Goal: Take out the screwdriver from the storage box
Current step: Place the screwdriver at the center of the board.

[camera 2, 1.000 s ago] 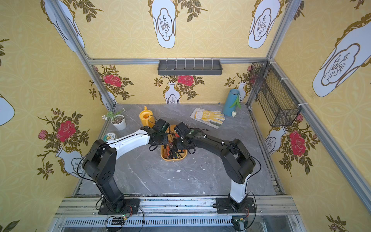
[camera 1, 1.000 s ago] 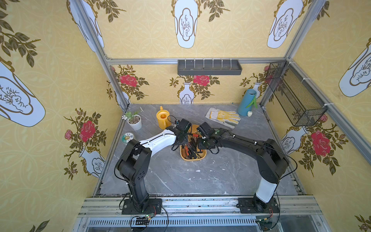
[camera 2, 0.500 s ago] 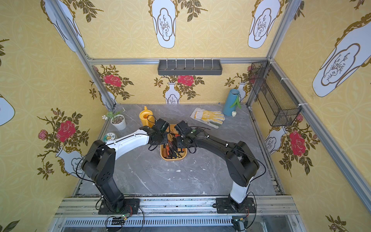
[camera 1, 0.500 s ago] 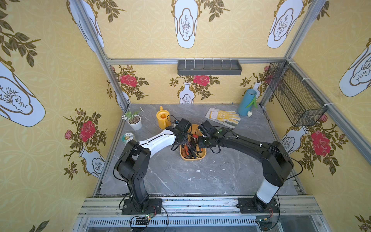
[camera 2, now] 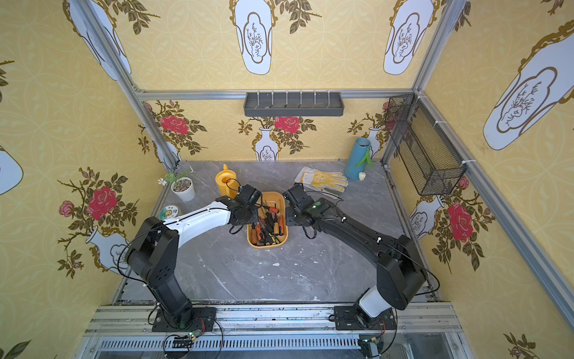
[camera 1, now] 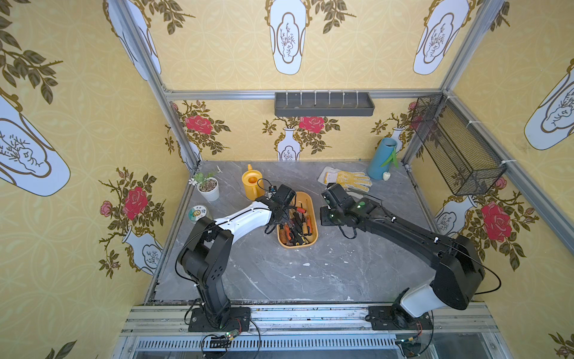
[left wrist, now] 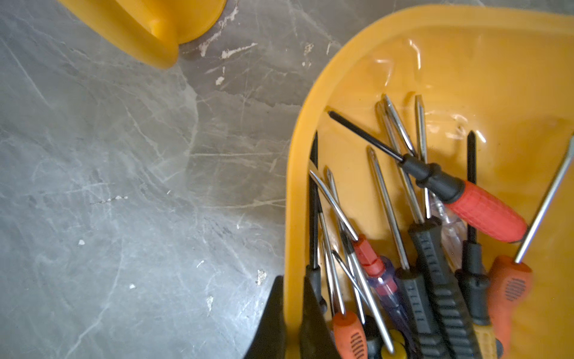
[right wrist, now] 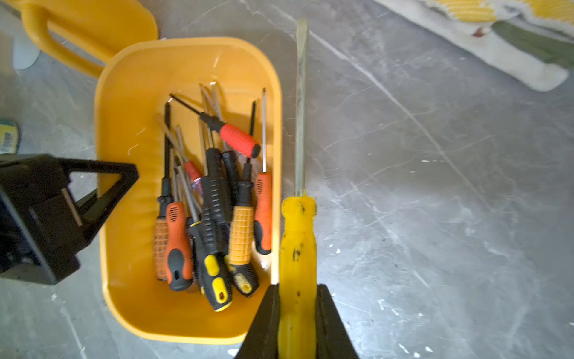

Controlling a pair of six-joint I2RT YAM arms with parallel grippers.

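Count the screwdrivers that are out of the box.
1: the yellow-handled screwdriver, clamped in the right fingers beside the box. The other screwdrivers lie piled inside the box. The arms may hide more.

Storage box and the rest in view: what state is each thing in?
storage box, upright on the table.
yellow screwdriver, out of the box, held alongside it.
other screwdrivers, heaped inside the box.
left gripper, shut on the box rim.
right gripper, shut on the yellow screwdriver's handle.
watering can, upright.
glove, lying flat.
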